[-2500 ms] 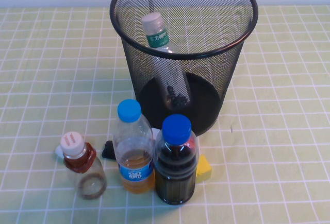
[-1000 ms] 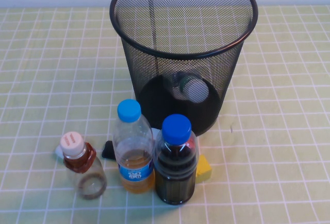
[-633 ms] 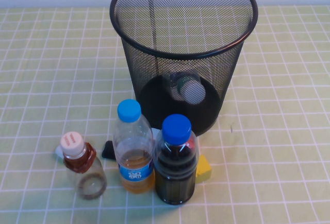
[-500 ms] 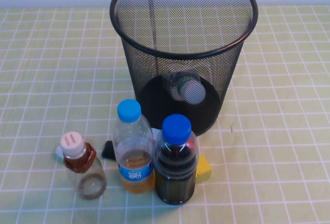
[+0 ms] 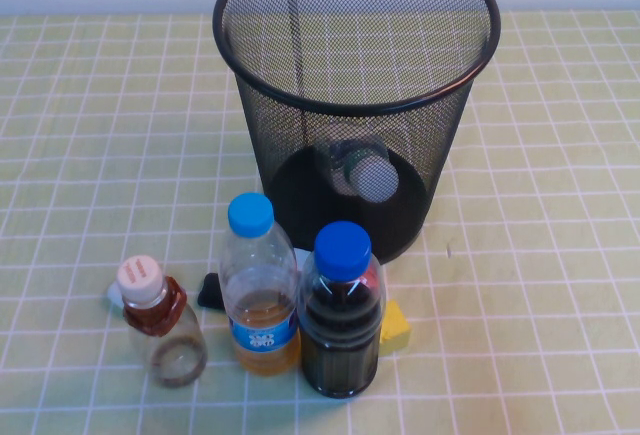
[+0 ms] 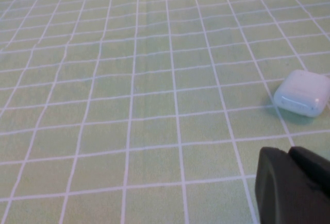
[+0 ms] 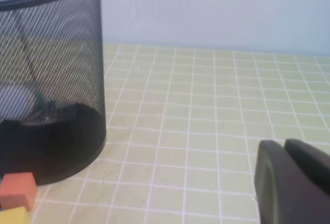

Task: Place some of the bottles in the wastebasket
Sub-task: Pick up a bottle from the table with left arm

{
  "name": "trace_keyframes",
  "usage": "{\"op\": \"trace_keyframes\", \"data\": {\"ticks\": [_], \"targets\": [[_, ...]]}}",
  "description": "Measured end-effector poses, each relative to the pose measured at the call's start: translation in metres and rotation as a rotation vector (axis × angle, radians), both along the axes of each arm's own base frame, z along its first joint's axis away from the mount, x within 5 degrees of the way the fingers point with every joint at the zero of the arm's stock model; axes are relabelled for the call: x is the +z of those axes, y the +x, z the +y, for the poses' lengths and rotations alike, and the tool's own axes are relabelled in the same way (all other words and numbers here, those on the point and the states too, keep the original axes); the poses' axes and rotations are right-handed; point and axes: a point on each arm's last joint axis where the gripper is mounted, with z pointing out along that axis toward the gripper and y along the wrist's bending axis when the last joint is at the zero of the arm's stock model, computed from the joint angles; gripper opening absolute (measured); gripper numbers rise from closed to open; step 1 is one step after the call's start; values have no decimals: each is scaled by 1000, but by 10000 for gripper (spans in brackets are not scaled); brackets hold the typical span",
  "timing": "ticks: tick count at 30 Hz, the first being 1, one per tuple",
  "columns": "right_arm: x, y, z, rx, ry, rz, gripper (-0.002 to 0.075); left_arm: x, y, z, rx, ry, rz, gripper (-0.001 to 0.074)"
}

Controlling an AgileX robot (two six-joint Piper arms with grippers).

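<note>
— Green checked cloth covered the table. What stood nearest?

— Pink-capped bottle, upright by two blue-capped ones; behind, the wastebasket held the white-capped bottle lying down.

— Grippers?

— Left gripper and right gripper, both closed and empty, the left low over the cloth, the right high above it. One bottle in; next probably called for opening on the pink-capped one.

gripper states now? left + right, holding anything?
Left gripper: closed, empty, low over bare tablecloth near a small white case.
Right gripper: closed, empty, off to the side of the wastebasket.
</note>
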Motion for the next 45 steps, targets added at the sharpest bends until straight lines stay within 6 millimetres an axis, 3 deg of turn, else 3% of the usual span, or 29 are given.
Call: {"op": "trace_keyframes", "data": {"ticks": [10,18,25,33,45], "targets": [[-34,-3,-5,-78,-34,34,-7,0,0,0,0,0,0,-1],[-79,-1,-5,-77,-47,114,-7,0,0,0,0,0,0,-1],[-96,-2,-4,-73,-45,74,-7,0,0,0,0,0,0,-1],[-131,5,-3,-66,-54,137,-7,0,0,0,0,0,0,-1],[-135,5,-3,-65,-53,137,-7,0,0,0,0,0,0,-1]]}}
